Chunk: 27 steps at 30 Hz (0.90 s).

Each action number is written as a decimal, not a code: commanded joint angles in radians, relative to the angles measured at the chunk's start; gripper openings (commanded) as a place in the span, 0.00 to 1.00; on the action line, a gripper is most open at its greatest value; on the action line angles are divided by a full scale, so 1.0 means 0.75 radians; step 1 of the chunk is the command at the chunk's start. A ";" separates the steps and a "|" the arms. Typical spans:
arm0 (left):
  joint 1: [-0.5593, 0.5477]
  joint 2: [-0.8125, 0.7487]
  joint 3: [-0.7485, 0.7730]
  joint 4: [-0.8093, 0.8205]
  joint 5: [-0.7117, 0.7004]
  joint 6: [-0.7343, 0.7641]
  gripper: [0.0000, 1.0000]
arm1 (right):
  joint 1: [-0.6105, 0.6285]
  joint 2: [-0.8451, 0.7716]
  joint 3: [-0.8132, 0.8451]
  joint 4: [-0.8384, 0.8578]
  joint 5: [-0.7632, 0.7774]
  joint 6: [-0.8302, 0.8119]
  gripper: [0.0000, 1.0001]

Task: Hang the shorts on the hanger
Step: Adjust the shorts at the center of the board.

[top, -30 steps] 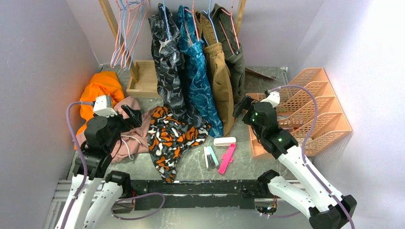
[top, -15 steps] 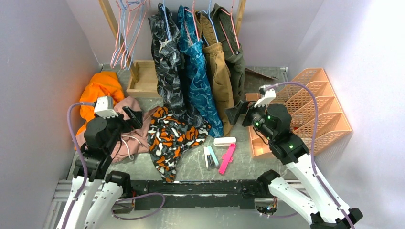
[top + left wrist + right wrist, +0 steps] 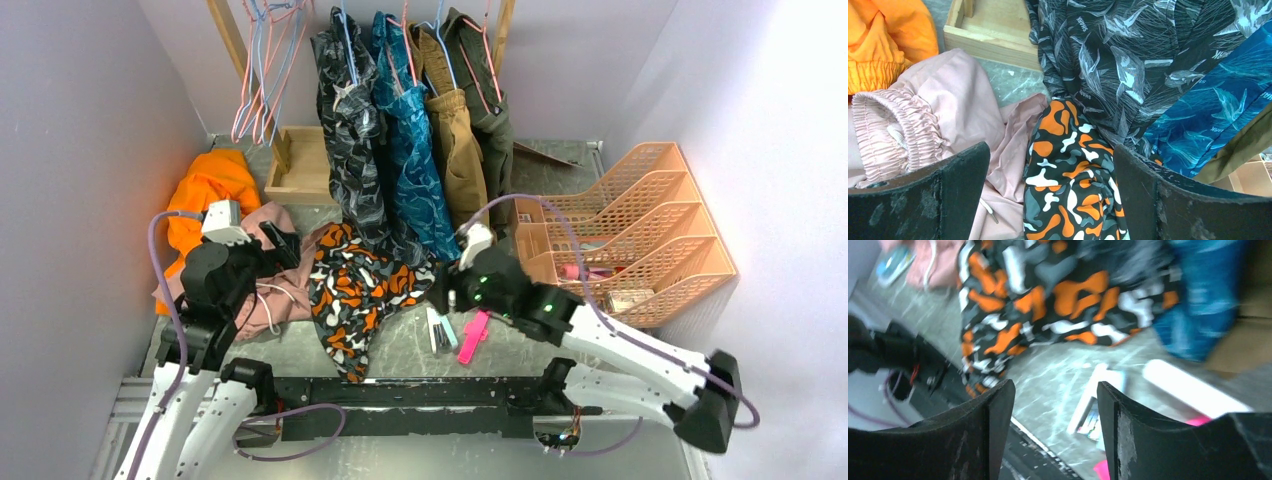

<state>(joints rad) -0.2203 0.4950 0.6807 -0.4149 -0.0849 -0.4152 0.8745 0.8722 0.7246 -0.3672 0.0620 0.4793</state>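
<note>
Right arm has swung left, off the orange trays (image 3: pixel 650 220). Right gripper (image 3: pixel 443 290) now sits low beside the shorts (image 3: pixel 355 290), jaws parted, nothing between. Left gripper (image 3: pixel 280 245) wide, empty, over the pink shorts (image 3: pixel 262 300). One orange-camo pair on the table (image 3: pixel 400 345); four garments hung. Only the top view shows the hanger (image 3: pixel 241 112), hanging back left.

Four hung garments (image 3: pixel 352 120), three loose garments (image 3: pixel 272 222)

White arms (image 3: pixel 632 347), black joints (image 3: pixel 213 277) and purple cables (image 3: pixel 153 240) are being shown; left gripper (image 3: pixel 1050 165) and right gripper (image 3: pixel 1055 390), scuffed black.
</note>
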 commanded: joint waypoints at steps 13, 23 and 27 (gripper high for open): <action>-0.015 0.034 0.002 0.005 -0.060 -0.009 0.94 | 0.501 0.814 0.148 0.526 0.423 0.283 0.57; -0.015 0.050 0.002 0.006 -0.057 -0.013 0.93 | 0.475 1.042 0.265 0.558 0.404 0.269 0.51; -0.015 0.074 0.013 -0.007 -0.063 -0.016 0.92 | 0.462 1.049 0.326 0.569 0.390 0.229 0.12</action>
<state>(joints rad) -0.2253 0.5377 0.6804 -0.4164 -0.1184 -0.4194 1.2304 1.6611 0.9112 0.0174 0.3470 0.6674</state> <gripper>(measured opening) 0.930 0.282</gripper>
